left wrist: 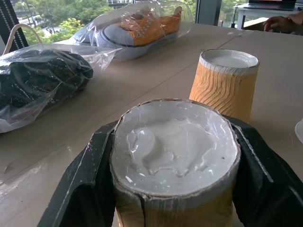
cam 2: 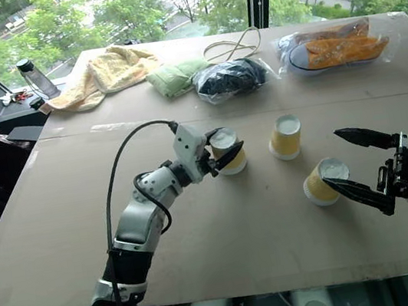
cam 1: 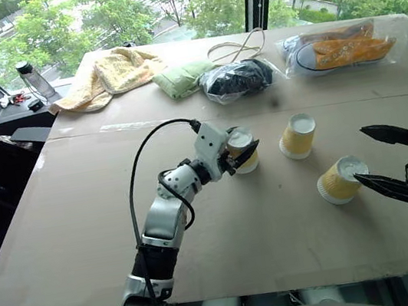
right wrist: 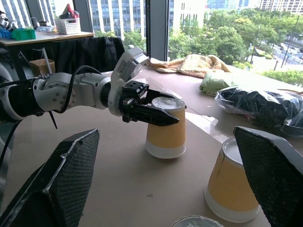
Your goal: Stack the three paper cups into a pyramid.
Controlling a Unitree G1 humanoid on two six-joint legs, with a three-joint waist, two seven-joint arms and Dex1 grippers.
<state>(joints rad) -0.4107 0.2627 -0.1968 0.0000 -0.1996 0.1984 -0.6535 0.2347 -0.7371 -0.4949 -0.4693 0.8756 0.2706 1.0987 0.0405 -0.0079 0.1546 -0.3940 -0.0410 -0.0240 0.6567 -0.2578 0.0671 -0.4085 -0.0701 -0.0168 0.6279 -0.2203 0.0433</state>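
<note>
a: so where's everything at? the left gripper is clamped tight around the top of one upside-down paper cup near the middle of the table. second cup stands base-up just at its 3 o'clock, a small gap between them. third cup sits tilted down at 5 o'clock from the second one.

b: and the right gripper? looks spread wide, nothing in it, black fingers pointing at the third cup with the lower tip almost on it.

a: yep. the left wrist view shows the squeezed cup's base is dented and wrinkly, side creased, can't see that from the head views. also a person's hand on a far desk.

b: right wrist view shows the held cup's rim looks down on the table.

a: room-wise: bagged shoes, a dark bag, green cloth and a towel line the far edge at 12 o'clock. near half is open, cups well off the near edge.
</note>
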